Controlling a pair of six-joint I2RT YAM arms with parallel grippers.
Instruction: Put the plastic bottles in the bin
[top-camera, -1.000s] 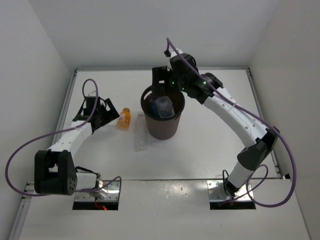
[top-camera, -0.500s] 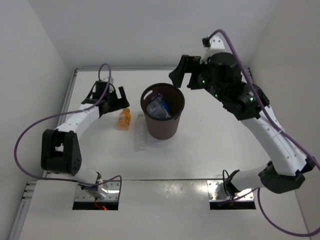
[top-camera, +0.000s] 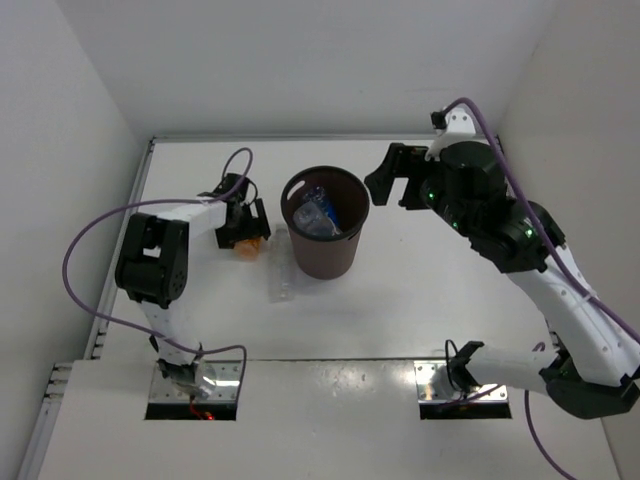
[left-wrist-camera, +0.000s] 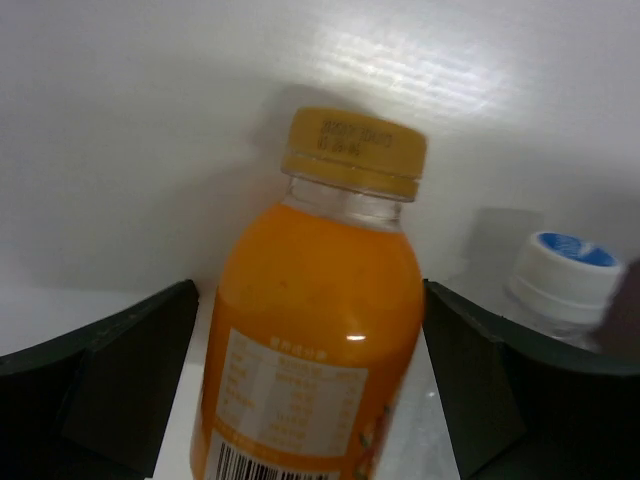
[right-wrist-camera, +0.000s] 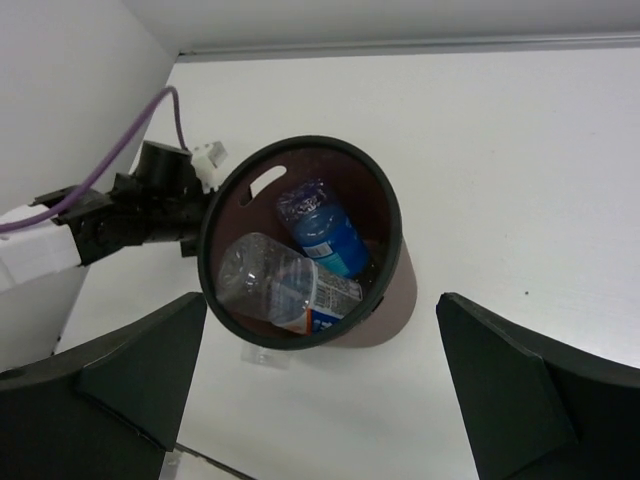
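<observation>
The orange bottle (left-wrist-camera: 320, 320) with its pale cap lies on the table left of the bin, and shows in the top view (top-camera: 251, 244). My left gripper (left-wrist-camera: 310, 292) is open with one finger on each side of it and narrow gaps showing; it is low at the bottle in the top view (top-camera: 245, 230). The dark brown bin (top-camera: 322, 262) holds the blue-label bottle (right-wrist-camera: 327, 236) and the white-label clear bottle (right-wrist-camera: 275, 283). The slim clear bottle (top-camera: 283, 272) lies at the bin's near left side. My right gripper (top-camera: 386, 186) is open and empty, above and to the right of the bin.
White walls close the table at the back and on both sides. The left arm's purple cable (top-camera: 100, 235) loops out to the left. The slim bottle's white and blue cap (left-wrist-camera: 565, 272) lies just right of the orange bottle.
My left gripper has swung right and down onto the orange bottle and now straddles it. My right gripper has pulled up and to the right from over the bin.
</observation>
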